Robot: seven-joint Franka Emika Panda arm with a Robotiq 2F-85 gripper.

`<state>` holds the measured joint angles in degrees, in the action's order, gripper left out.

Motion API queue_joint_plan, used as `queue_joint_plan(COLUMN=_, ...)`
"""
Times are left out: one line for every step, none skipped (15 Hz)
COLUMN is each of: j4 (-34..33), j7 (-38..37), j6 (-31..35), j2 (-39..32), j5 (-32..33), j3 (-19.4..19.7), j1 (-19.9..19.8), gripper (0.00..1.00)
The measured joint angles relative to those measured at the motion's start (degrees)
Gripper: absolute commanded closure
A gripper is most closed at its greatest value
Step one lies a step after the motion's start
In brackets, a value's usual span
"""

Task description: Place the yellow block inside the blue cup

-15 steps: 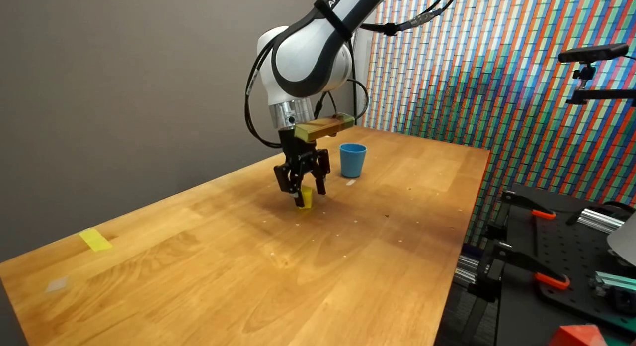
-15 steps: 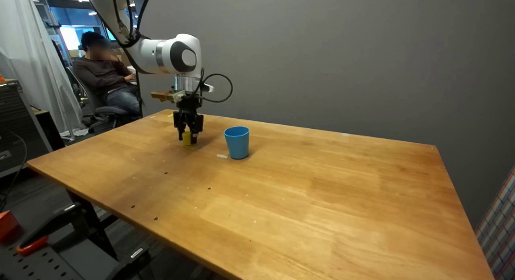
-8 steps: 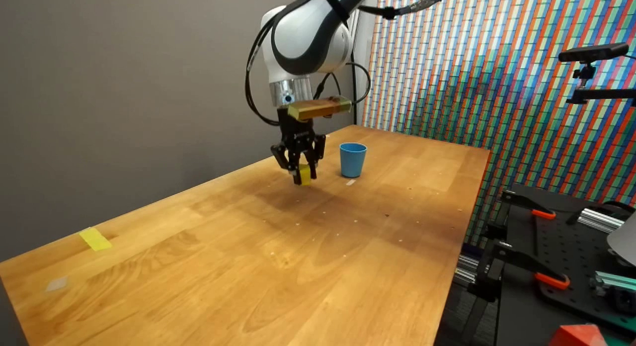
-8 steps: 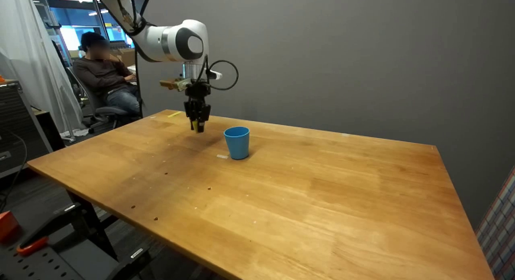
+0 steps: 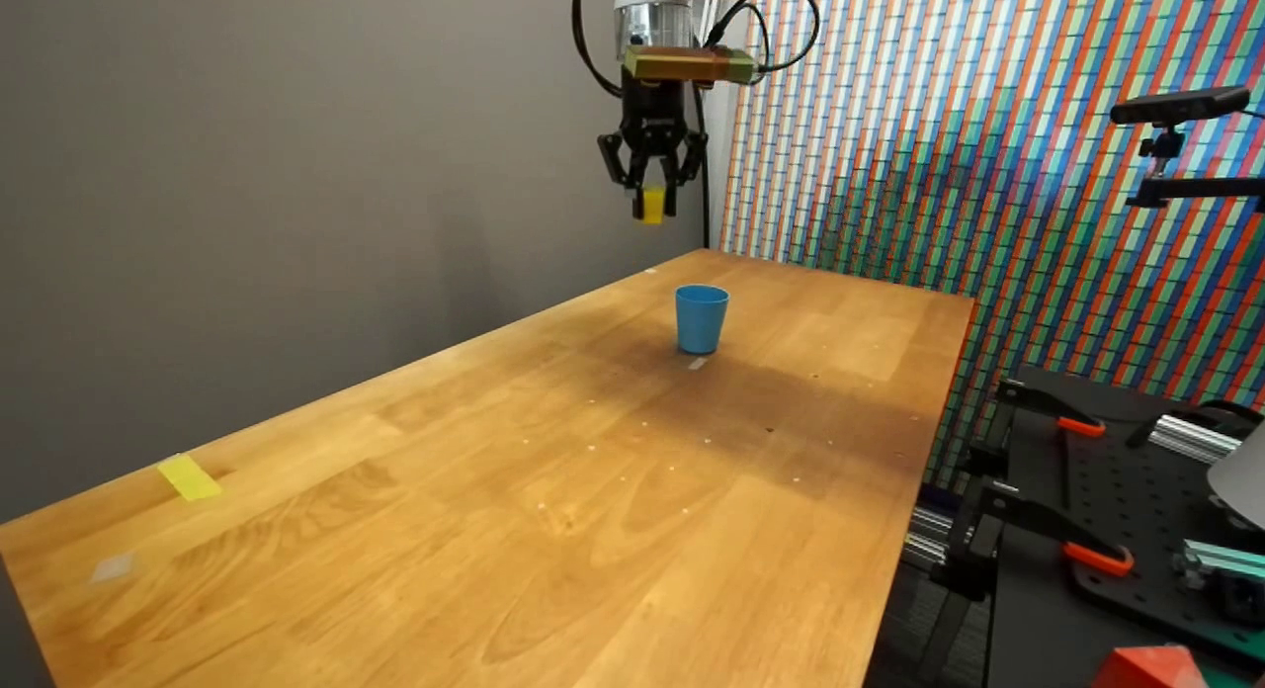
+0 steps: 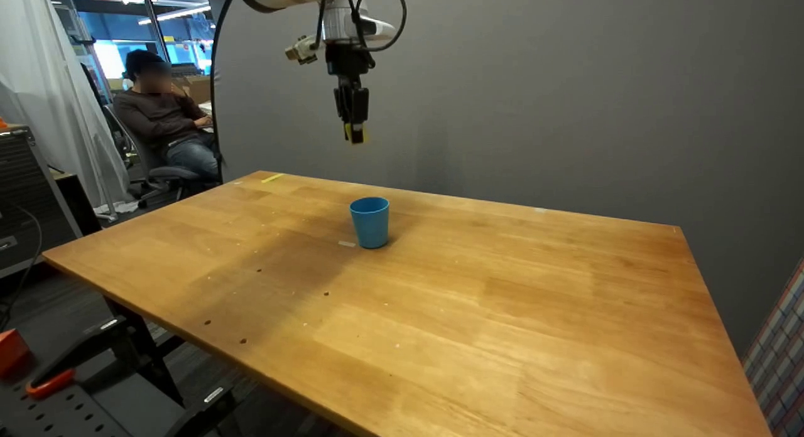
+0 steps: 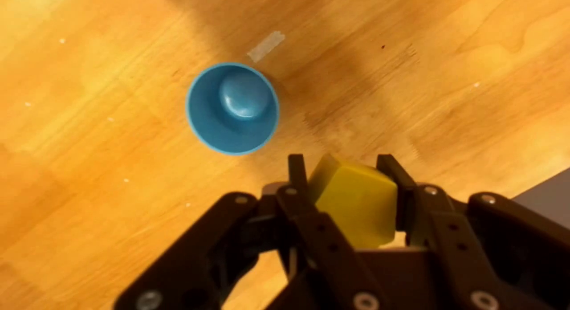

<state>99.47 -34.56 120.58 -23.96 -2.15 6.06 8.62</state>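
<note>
Gripper (image 5: pixel 654 212): in both exterior views it points downward, its jaws narrowed on the yellow block (image 7: pixel 360 203), which they hold.
Block: it is between the two fingers (image 7: pixel 297 174) and touches both in the wrist view; it is in the air, higher than the blue cup (image 6: pixel 370 226) and outside of it.
Cup: it stands upright on the wooden table (image 6: pixel 534 311); in the wrist view its open mouth is seen up and to the left of the block, apart from it.
Pale strip (image 7: pixel 266 46): it lies flat on the table, just beside the cup.
Yellow patch (image 5: pixel 190 476): it is also flat, near the table edge, well apart from the cup.
Grey wall (image 6: pixel 534 98): it rises behind the table.
Person (image 6: pixel 163 120): sits farther away in an exterior view, the face blurred.
</note>
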Motion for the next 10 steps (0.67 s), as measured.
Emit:
queue_joint_plan(j4=0.9, j7=-0.8, j6=-0.5, j2=1.2, j5=0.0, j3=0.2, j1=-0.9, gripper=0.82)
queue_joint_plan(j4=1.9, j7=-1.3, j6=-1.0, j2=2.0, j5=0.0, j3=0.3, j1=-1.8, gripper=0.82)
queue_joint_plan(j4=2.8, j7=-1.7, j6=-1.1, j2=2.4, j5=-0.3, j3=0.3, j1=-2.7, gripper=0.82)
queue_joint_plan(j4=3.7, j7=-1.9, j6=-1.1, j2=2.4, j5=-0.7, j3=0.3, j1=-3.5, gripper=0.82)
queue_joint_plan(j4=4.7, j7=-2.0, j6=-1.1, j2=2.3, j5=-1.2, j3=0.3, j1=-4.0, gripper=0.82)
queue_joint_plan(j4=5.5, j7=-2.0, j6=-1.1, j2=2.0, j5=-1.7, j3=0.3, j1=-4.5, gripper=0.82)
queue_joint_plan(j4=6.2, j7=-2.0, j6=-1.1, j2=1.6, j5=-2.1, j3=0.2, j1=-4.8, gripper=0.82)
queue_joint_plan(j4=6.6, j7=-2.0, j6=-1.1, j2=0.9, j5=-2.2, j3=0.1, j1=-4.9, gripper=0.82)
queue_joint_plan(j4=6.9, j7=-2.0, j6=-1.1, j2=0.2, j5=-2.2, j3=0.1, j1=-4.9, gripper=0.82)
queue_joint_plan(j4=7.0, j7=-2.0, j6=-1.0, j2=-0.7, j5=-2.3, j3=0.0, j1=-4.9, gripper=0.82)
